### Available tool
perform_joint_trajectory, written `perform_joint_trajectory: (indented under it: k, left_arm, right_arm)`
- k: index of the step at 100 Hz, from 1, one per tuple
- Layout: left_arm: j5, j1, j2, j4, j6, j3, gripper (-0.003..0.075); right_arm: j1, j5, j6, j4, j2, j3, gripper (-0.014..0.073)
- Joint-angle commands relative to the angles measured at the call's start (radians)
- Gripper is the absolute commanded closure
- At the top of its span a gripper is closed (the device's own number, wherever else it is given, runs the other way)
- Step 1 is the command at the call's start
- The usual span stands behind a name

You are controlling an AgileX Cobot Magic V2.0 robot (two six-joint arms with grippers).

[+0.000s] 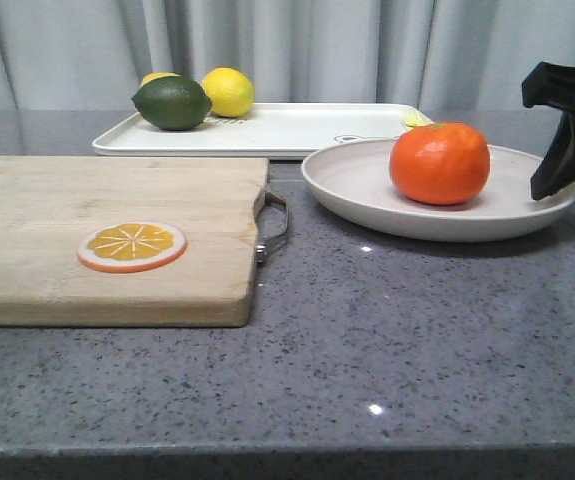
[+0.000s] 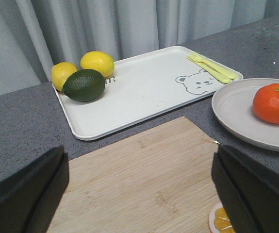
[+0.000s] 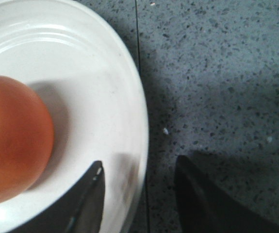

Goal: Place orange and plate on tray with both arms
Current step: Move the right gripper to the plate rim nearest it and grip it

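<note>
The orange (image 1: 439, 163) sits on the off-white plate (image 1: 367, 195) at the right of the table, just in front of the white tray (image 1: 297, 130). My right gripper (image 1: 567, 170) is half open at the plate's right rim. In the right wrist view it (image 3: 139, 165) straddles the rim (image 3: 137, 121), one finger over the plate and the other over the counter, with the orange (image 3: 13, 141) close beside it. My left gripper (image 2: 140, 160) is open and empty above the wooden board. It is out of the front view. The left wrist view shows the tray (image 2: 144, 92), plate (image 2: 236, 111) and orange (image 2: 274, 103).
A wooden cutting board (image 1: 97, 230) with an orange slice disc (image 1: 132, 246) lies at the left. On the tray's left end are a dark green lime (image 1: 172, 102) and two lemons (image 1: 228, 91). Yellow cutlery (image 2: 212, 68) lies on its right end. A curtain hangs behind.
</note>
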Motion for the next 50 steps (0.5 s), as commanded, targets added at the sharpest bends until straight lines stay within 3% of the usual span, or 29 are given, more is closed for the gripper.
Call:
perform_joint_trajectory:
  k: [1,50]
  left_arm:
    - [-0.046,0.006,-0.004,-0.014,-0.009,-0.029,0.0146]
    - [-0.046,0.006,-0.004,-0.014,-0.009,-0.029,0.0146]
  right_arm:
    - [0.003,-0.047,-0.006,0.012,-0.022,-0.031,0.031]
    - [0.003,-0.05,-0.006,0.119,-0.022,-0.031,0.0597]
